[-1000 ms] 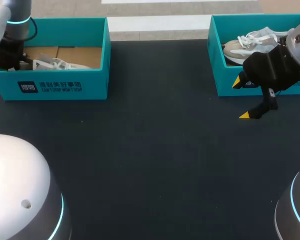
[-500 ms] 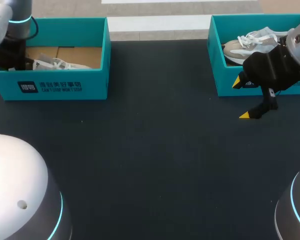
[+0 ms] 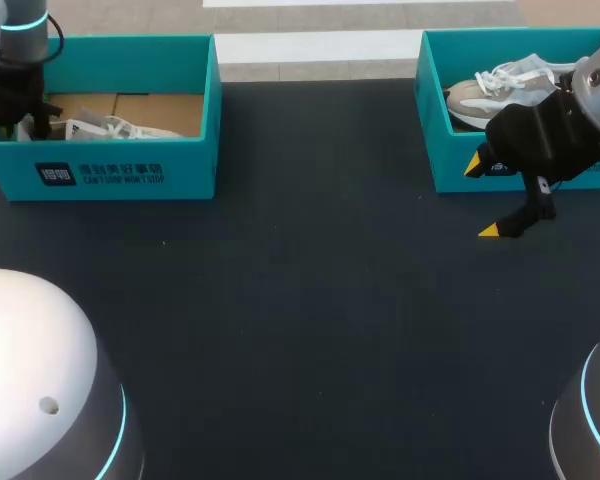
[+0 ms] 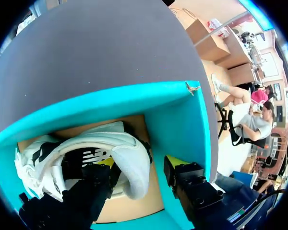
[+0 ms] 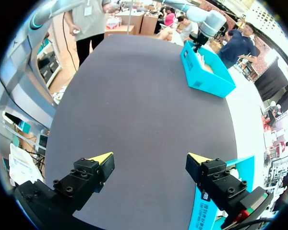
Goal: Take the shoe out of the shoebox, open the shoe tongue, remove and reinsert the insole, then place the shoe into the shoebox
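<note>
A white shoe (image 3: pixel 120 128) lies in the left teal shoebox (image 3: pixel 130 172). My left gripper (image 3: pixel 22 118) hangs inside that box at its left end, partly hidden by the wall. In the left wrist view the left gripper (image 4: pixel 137 163) stands open astride the white shoe's (image 4: pixel 120 148) heel, with a gap at one finger; the box wall (image 4: pixel 177 110) is beside it. A grey and white shoe (image 3: pixel 500 85) rests in the right shoebox (image 3: pixel 500 180). My right gripper (image 3: pixel 482 198) is open and empty in front of that box, above bare table (image 5: pixel 149 160).
The dark table mat (image 3: pixel 310 300) lies between the two boxes. In the right wrist view the left shoebox (image 5: pixel 206 76) stands far ahead across the mat, and a corner of the right shoebox (image 5: pixel 216 194) shows beside one finger.
My left gripper has opened off the white shoe's heel, and its arm has shifted slightly up and to the left. The right arm has not moved.
</note>
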Controlling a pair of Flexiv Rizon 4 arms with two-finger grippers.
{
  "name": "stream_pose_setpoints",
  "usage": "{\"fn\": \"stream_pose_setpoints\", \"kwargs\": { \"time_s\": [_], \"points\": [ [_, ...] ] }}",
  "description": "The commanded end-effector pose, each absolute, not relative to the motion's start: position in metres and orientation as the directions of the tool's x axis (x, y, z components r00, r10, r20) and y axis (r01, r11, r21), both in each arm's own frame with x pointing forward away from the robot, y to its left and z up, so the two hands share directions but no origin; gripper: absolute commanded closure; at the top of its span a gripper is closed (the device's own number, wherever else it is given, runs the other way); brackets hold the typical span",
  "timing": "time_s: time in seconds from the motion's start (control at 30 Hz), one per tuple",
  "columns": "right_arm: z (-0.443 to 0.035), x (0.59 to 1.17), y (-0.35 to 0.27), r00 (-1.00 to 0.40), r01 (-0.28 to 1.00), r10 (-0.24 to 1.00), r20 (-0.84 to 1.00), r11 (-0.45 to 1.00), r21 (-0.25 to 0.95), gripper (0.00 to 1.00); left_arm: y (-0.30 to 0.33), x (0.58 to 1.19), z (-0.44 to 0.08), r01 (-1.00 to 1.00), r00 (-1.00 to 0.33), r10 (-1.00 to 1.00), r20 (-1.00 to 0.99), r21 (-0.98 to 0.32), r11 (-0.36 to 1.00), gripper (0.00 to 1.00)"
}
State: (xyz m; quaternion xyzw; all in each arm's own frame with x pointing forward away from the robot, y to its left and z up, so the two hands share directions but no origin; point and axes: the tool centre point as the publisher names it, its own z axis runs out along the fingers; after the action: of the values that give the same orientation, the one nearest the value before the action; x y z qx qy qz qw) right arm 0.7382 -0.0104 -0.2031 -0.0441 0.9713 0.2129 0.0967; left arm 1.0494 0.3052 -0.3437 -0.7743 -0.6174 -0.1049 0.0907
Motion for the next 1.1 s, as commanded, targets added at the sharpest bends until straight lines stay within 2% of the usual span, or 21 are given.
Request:
{"fn": "stream_pose_setpoints", "kwargs": {
  "time_s": [0.03, 0.13, 0.43, 0.6, 0.83, 0.97, 1.07, 1.1],
  "points": [
    [-0.204, 0.739, -0.009, -0.978, -0.126, -0.045, -0.205, 0.907, 0.403, 0.00, 0.306, 1.046, -0.336, 0.974, 0.219, 0.939, 0.264, -0.004, -0.226, 0.27],
    [-0.204, 0.739, -0.009, -0.978, -0.126, -0.045, -0.205, 0.907, 0.403, 0.00, 0.305, 1.046, -0.330, 0.972, 0.225, 0.944, 0.242, 0.004, -0.233, 0.23],
    [-0.204, 0.739, -0.009, -0.978, -0.126, -0.045, -0.205, 0.907, 0.403, 0.00, 0.300, 1.052, -0.305, 0.974, 0.214, 0.963, 0.164, 0.045, -0.224, 0.22],
    [-0.204, 0.739, -0.009, -0.978, -0.126, -0.045, -0.205, 0.907, 0.403, 0.00, 0.299, 1.054, -0.281, 0.981, 0.178, 0.980, 0.085, 0.062, -0.183, 0.26],
    [-0.204, 0.739, -0.009, -0.978, -0.126, -0.045, -0.205, 0.907, 0.403, 0.00, 0.314, 1.040, -0.230, 0.996, 0.082, 0.996, -0.044, 0.049, -0.080, 0.25],
    [-0.204, 0.739, -0.009, -0.978, -0.126, -0.045, -0.205, 0.907, 0.403, 0.00, 0.325, 1.031, -0.207, 0.999, 0.039, 0.996, -0.074, 0.039, -0.036, 0.18],
    [-0.204, 0.739, -0.009, -0.978, -0.126, -0.045, -0.205, 0.907, 0.403, 0.00, 0.331, 1.024, -0.198, 0.999, 0.029, 0.995, -0.096, 0.034, -0.026, 0.04],
    [-0.204, 0.739, -0.009, -0.978, -0.126, -0.045, -0.205, 0.907, 0.403, 0.00, 0.331, 1.024, -0.197, 1.000, 0.022, 0.995, -0.101, 0.023, -0.020, 0.04]
  ]
}}
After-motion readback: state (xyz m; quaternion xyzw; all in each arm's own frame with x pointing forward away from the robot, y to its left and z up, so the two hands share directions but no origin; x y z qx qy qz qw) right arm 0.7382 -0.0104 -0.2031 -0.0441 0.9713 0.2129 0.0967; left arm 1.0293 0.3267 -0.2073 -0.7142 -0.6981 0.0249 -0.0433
